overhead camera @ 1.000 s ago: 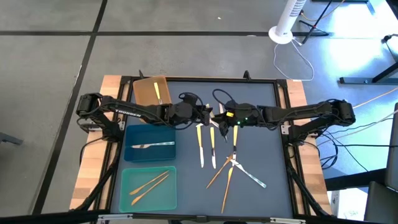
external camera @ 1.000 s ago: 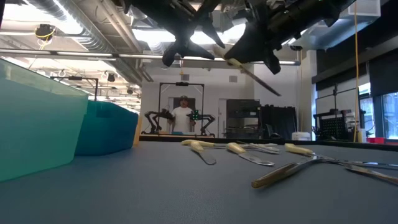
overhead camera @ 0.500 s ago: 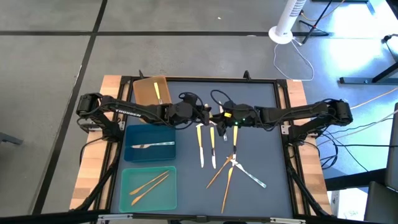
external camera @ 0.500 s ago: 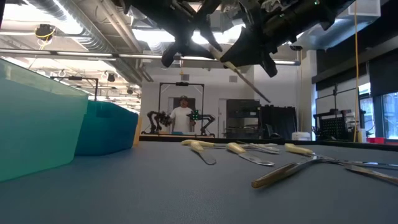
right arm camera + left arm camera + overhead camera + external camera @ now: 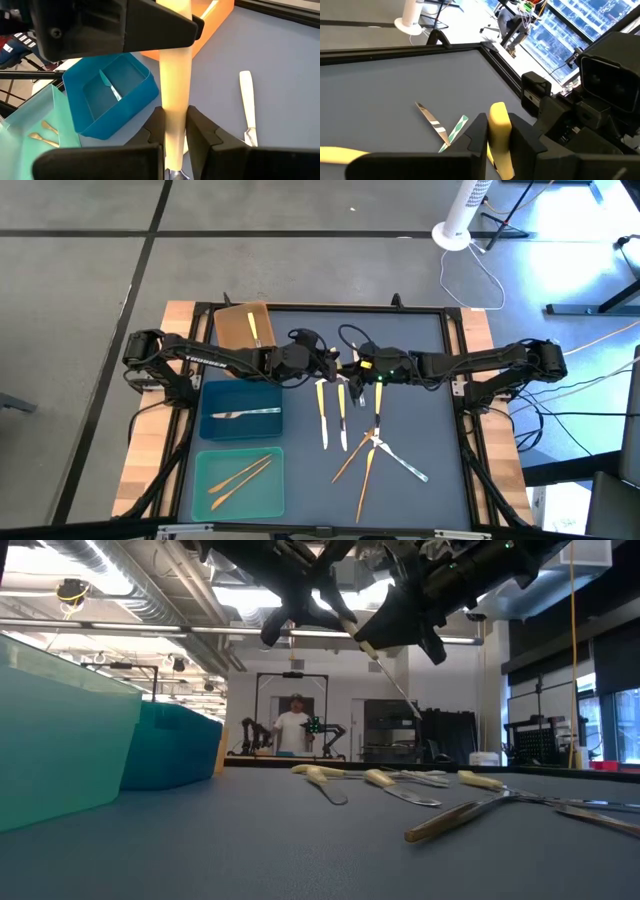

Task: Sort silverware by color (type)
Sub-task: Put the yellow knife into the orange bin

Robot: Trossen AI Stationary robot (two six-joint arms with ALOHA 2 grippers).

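A yellow-handled utensil [image 5: 368, 642] with a silver blade hangs in the air over the table's middle, between my two grippers. My left gripper [image 5: 338, 366] reaches in from the left and is shut on it. My right gripper [image 5: 354, 368] reaches in from the right and is shut on it too. More yellow-handled utensils [image 5: 322, 415], orange-gold ones [image 5: 352, 460] and a silver one [image 5: 405, 462] lie flat on the grey mat. My left gripper pinches the yellow handle near its rounded free end [image 5: 498, 116] between its two fingers, which lie across it. The utensil is clear of the table. My right gripper pinches the same handle lower down, close to the silver part [image 5: 175, 125], one finger on each side. The handle runs on past the fingers into the left gripper, and the blade [image 5: 400, 692] slants down, clear of the mat.
Three trays line the mat's left side: a brown one [image 5: 238, 330] holding a yellow-handled piece, a blue one [image 5: 215, 425] holding a silver piece, and a teal one [image 5: 262, 490] holding two orange-gold pieces. A person stands far off in the room [image 5: 294, 728].
My left gripper has shut on the handle's free end while both arms stayed in place. The utensil has tipped: its blade now slants down more steeply than a second ago.
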